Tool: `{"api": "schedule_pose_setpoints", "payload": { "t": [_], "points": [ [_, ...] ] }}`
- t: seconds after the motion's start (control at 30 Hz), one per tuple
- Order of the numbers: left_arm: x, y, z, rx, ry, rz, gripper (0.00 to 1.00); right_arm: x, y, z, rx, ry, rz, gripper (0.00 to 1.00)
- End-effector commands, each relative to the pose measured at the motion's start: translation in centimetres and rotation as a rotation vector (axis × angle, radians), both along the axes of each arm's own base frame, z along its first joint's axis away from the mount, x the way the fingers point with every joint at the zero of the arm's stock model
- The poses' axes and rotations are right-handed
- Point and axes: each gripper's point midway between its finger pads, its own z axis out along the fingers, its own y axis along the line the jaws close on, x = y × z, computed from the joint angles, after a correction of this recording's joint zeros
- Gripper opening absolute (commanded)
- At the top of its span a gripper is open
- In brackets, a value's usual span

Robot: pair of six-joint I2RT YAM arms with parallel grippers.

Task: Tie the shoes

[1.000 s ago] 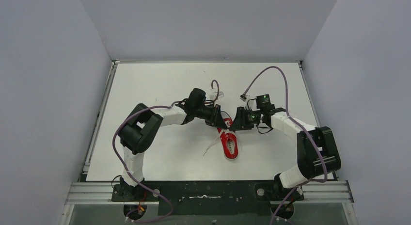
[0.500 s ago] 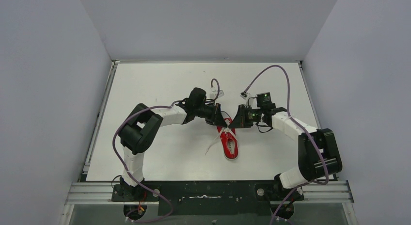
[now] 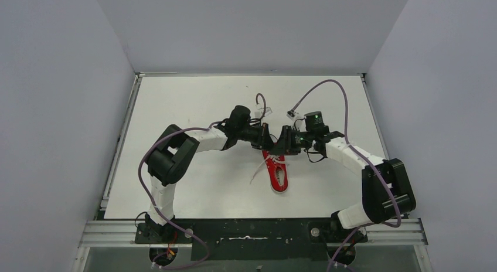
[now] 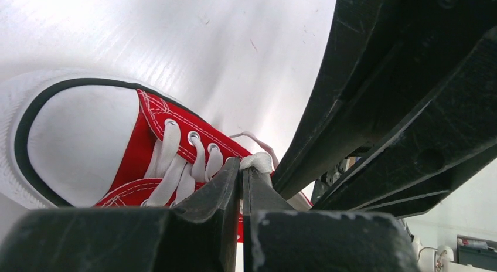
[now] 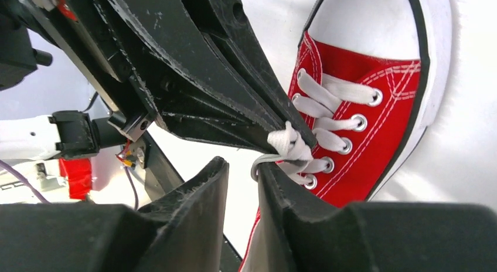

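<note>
The red sneaker (image 3: 278,173) is lying mid-worktop (image 3: 193,102), its toe pointing away from the robot. The left tool (image 4: 241,166) is clamping a white lace (image 4: 256,162) above the eyelets. The right tool (image 5: 243,166), fingers narrowly apart, is now crowding closer to it than a second ago.

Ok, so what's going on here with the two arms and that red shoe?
Both arms meet over the laced part of a red sneaker lying on the table. The left pincer is shut on a bunch of white lace just above the eyelets. The right pincer sits close against it, its fingers slightly apart, with a lace strand at the gap but no clear grip. No bow is tied yet, and one lace end trails loose on the table.
</note>
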Motion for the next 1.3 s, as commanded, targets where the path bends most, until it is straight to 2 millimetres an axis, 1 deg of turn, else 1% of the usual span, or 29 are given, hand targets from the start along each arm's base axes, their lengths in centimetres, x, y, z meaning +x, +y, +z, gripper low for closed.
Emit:
{"api": "schedule_pose_setpoints", "payload": {
  "t": [0.0, 0.07, 0.17, 0.23, 0.3, 0.37, 0.5, 0.63, 0.77, 0.87, 0.97, 1.03, 1.17, 1.27],
  "points": [
    [1.0, -0.7, 2.0, -0.074, -0.081, -0.002, 0.00, 0.3, -1.5, 2.5, 0.028, -0.011, -0.091, 0.30],
    [0.9, -0.5, 1.8, -0.071, -0.082, 0.002, 0.00, -0.1, -2.6, 2.6, 0.018, 0.002, -0.113, 0.34],
    [1.0, -0.4, 1.8, -0.078, -0.078, 0.007, 0.00, -0.2, -4.1, 2.5, 0.005, 0.027, -0.147, 0.35],
    [1.0, -0.3, 1.7, -0.079, -0.076, 0.008, 0.00, 0.6, -5.4, 2.6, 0.002, 0.033, -0.207, 0.37],
    [1.0, -0.4, 1.7, -0.080, -0.074, 0.007, 0.00, 1.5, -6.8, 2.1, -0.018, 0.046, -0.276, 0.36],
    [1.1, -0.4, 1.8, -0.083, -0.075, 0.005, 0.00, 2.2, -7.1, 1.3, -0.008, 0.077, -0.296, 0.33],
    [1.1, -0.4, 1.9, -0.085, -0.076, 0.003, 0.00, 3.4, -6.3, -0.1, 0.026, 0.106, -0.237, 0.20],
    [1.1, -0.4, 1.9, -0.084, -0.078, -0.005, 0.00, 4.5, -5.7, -1.0, 0.048, 0.112, -0.184, 0.19],
    [1.1, -0.3, 1.7, -0.076, -0.079, -0.007, 0.00, 5.3, -4.7, -1.0, 0.113, 0.119, -0.121, 0.19],
    [1.2, -0.3, 1.7, -0.075, -0.082, -0.008, 0.00, 4.9, -3.7, -0.8, 0.160, 0.140, -0.085, 0.20],
    [1.4, -0.3, 1.6, -0.072, -0.087, -0.005, 0.00, 3.9, -2.8, -0.7, 0.182, 0.143, -0.062, 0.26],
    [1.5, -0.3, 1.6, -0.070, -0.088, -0.008, 0.00, 3.6, -2.4, -0.6, 0.214, 0.133, -0.063, 0.27],
    [1.6, -0.2, 1.8, -0.073, -0.091, -0.010, 0.00, 2.7, -1.8, -0.7, 0.232, 0.154, -0.037, 0.24],
    [1.7, -0.2, 1.9, -0.075, -0.092, -0.010, 0.00, 2.5, -1.8, -0.8, 0.227, 0.158, -0.038, 0.18]
  ]
}}
